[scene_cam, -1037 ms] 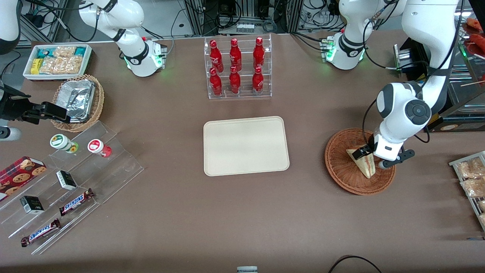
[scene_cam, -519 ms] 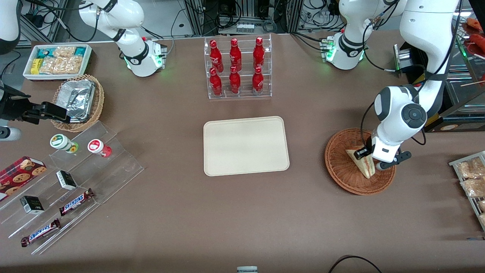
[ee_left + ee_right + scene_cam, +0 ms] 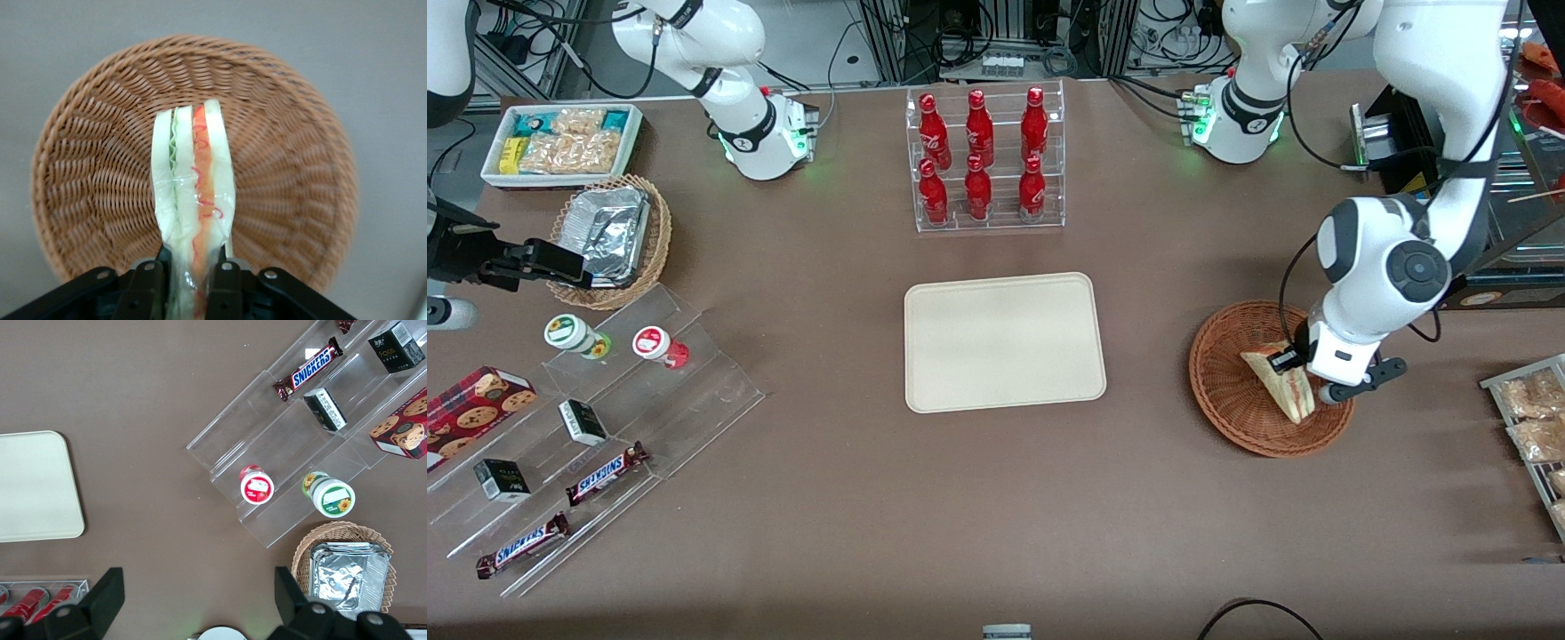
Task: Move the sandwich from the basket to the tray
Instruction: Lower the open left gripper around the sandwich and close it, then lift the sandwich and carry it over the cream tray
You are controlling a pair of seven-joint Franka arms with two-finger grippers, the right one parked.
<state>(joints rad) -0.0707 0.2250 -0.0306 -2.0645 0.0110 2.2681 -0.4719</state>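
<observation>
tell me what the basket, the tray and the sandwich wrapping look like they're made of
Basket: woven wicker or rattan, reddish-brown with ribbed strands. Tray: probably matte cream plastic, smooth with a low moulded rim. Sandwich: soft white bread, seemingly in clear film, judging by glossy creases. The tool is shut on the sandwich, above the basket.

A corner of the cream tray [image 3: 37,487] lies on the brown table [image 3: 153,400]. A clear stepped shelf [image 3: 313,433] holds a Snickers bar [image 3: 310,368] and two lidded cups [image 3: 257,485]. Near it sits a tan wicker basket [image 3: 343,568] with what looks like foil.
</observation>
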